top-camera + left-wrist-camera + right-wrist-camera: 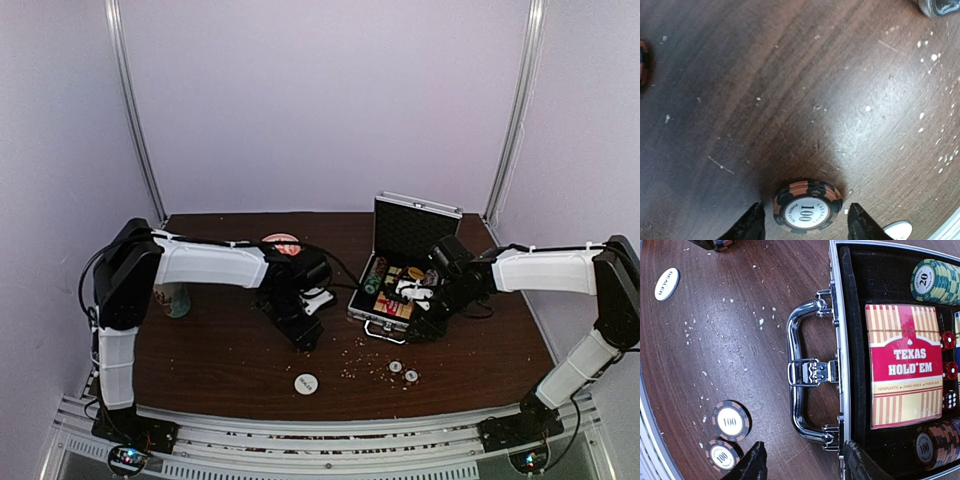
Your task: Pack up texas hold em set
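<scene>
The silver briefcase (372, 318) stands open right of centre, its lid (412, 225) upright. In it lie the red-yellow card box (904, 365), green chips (935, 280), orange-black chips (936, 442) and red dice (948, 340). My left gripper (806, 226) is open low over the table, with a short stack of orange-black 100 chips (807, 207) lying between its fingertips and a gap on each side. My right gripper (805, 467) is open at the case's front rim, by the lower end of the handle (799, 371). Two 100 chips (730, 421) (722, 456) lie left of it.
The white dealer disc (306, 383) lies near the front edge. A patterned cup (176, 299) stands at the left by the left arm. The red-white bowl (282, 242) sits at the back. White crumbs (362, 352) are scattered before the case.
</scene>
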### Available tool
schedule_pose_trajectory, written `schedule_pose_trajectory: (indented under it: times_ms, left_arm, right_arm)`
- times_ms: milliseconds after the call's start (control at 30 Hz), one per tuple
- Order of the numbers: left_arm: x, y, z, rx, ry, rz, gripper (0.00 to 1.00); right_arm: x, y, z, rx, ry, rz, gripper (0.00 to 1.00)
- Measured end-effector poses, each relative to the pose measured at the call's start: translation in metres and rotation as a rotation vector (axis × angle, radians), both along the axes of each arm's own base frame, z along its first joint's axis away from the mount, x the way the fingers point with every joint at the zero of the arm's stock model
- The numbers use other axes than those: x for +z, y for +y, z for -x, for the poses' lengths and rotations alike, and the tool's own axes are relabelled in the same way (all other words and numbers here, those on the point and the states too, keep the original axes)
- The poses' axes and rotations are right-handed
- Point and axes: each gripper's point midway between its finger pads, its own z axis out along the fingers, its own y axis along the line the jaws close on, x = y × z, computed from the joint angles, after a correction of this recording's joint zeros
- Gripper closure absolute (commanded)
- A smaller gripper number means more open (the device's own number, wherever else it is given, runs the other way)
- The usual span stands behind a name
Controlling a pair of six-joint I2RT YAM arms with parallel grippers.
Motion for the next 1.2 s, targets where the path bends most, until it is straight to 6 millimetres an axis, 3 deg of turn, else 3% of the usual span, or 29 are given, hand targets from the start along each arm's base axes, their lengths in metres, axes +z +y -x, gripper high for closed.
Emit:
schedule_pose_trajectory:
  times_ms: [167, 300, 400, 533, 667, 867, 1033, 1200]
  left_arm:
    - [0.027, 0.002, -0.01, 0.014, -0.07, 0.024, 0.32]
    - [0.07, 0.014, -0.029, 0.063, -0.167, 0.091, 0.32]
    - [0.087, 0.043, -0.048, 0.135, -0.224, 0.114, 0.32]
    - [0.079, 0.088, -0.076, 0.227, -0.252, 0.087, 0.33]
    - [0.066, 0.126, -0.098, 0.299, -0.269, 0.047, 0.34]
    - [0.065, 0.144, -0.118, 0.349, -0.315, 0.073, 0.34]
    - [0.069, 0.153, -0.123, 0.373, -0.33, 0.102, 0.35]
    - [0.073, 0.16, -0.131, 0.395, -0.338, 0.126, 0.36]
  right_arm:
    - [0.013, 0.008, -0.002, 0.019, -0.009, -0.003, 0.45]
    - [0.035, 0.037, 0.001, 0.098, -0.044, -0.007, 0.45]
    - [0.047, 0.069, 0.004, 0.184, -0.076, -0.004, 0.43]
    - [0.051, 0.111, 0.004, 0.281, -0.085, 0.019, 0.41]
    - [0.037, 0.154, 0.0, 0.359, -0.078, 0.061, 0.41]
    - [-0.003, 0.19, -0.004, 0.408, -0.029, 0.16, 0.39]
    - [-0.031, 0.197, 0.0, 0.426, 0.028, 0.225, 0.38]
    - [-0.031, 0.199, 0.004, 0.438, 0.042, 0.239, 0.39]
